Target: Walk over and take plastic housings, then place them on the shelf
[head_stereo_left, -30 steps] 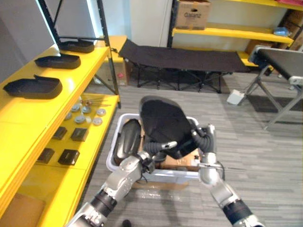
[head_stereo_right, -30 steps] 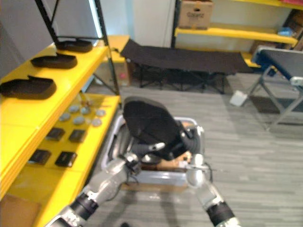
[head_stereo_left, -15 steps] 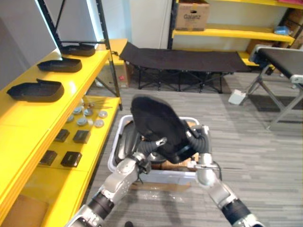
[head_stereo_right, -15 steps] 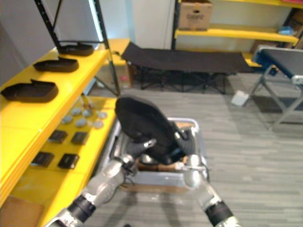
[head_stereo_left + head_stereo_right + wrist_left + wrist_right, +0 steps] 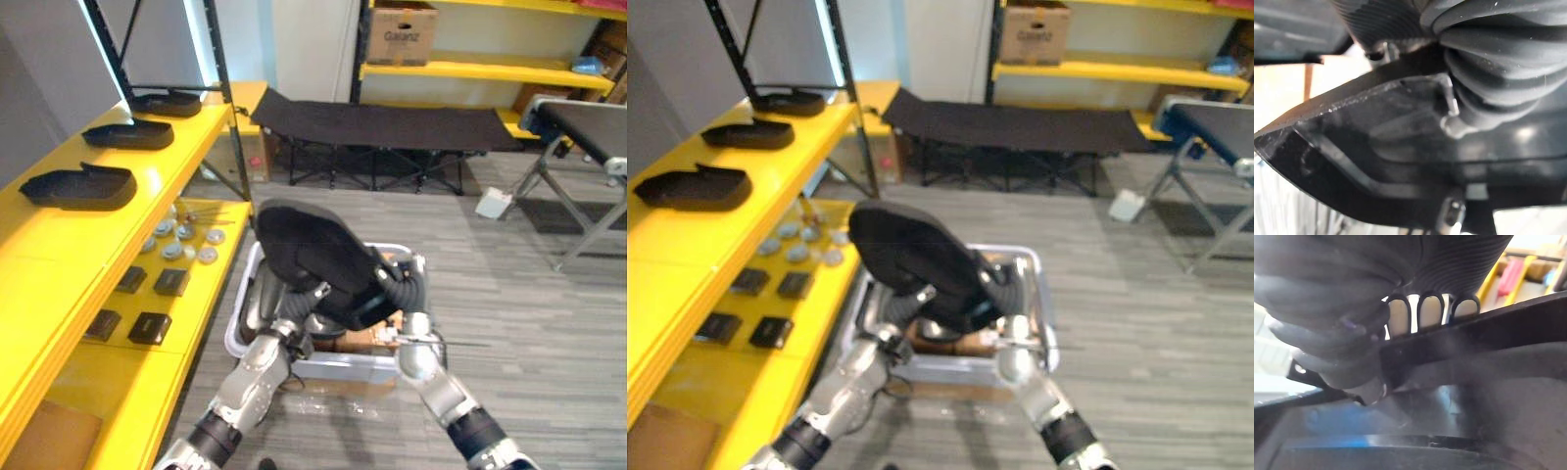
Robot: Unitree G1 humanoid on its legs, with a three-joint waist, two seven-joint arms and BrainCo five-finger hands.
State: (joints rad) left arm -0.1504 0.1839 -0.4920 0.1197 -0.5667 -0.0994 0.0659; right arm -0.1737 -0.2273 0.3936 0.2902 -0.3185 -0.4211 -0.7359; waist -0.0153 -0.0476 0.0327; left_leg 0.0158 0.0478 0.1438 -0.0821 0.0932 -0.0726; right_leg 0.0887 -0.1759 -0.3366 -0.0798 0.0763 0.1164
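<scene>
We see a rounded black plastic housing [image 5: 309, 250] lifted clear of the floor and held between both hands, tilted, directly above a white plastic bin [image 5: 343, 368] that stands on brown cardboard on the grey plank floor. The left hand [image 5: 306, 302] grips its lower near edge from our left, with one silver finger curled up onto the dark shell. The right hand [image 5: 400, 286] holds the opposite edge. In the right wrist view its fingers [image 5: 1399, 316] hook over the rim of the housing while the thumb presses the near face, though the fingers are now opening. Inside the bin, a second black housing [image 5: 266, 294] leans against the left wall beside some brown cardboard [image 5: 367, 339]. To our left runs the yellow metal shelf [image 5: 59, 255]. Its upper tier carries three more black housings [image 5: 67, 186] in a row, well apart from the held one. The lower tier holds small black boxes [image 5: 157, 326] and a cluster of round silver discs [image 5: 181, 240]. Beyond the bin stands a black folding cot [image 5: 382, 122].
</scene>
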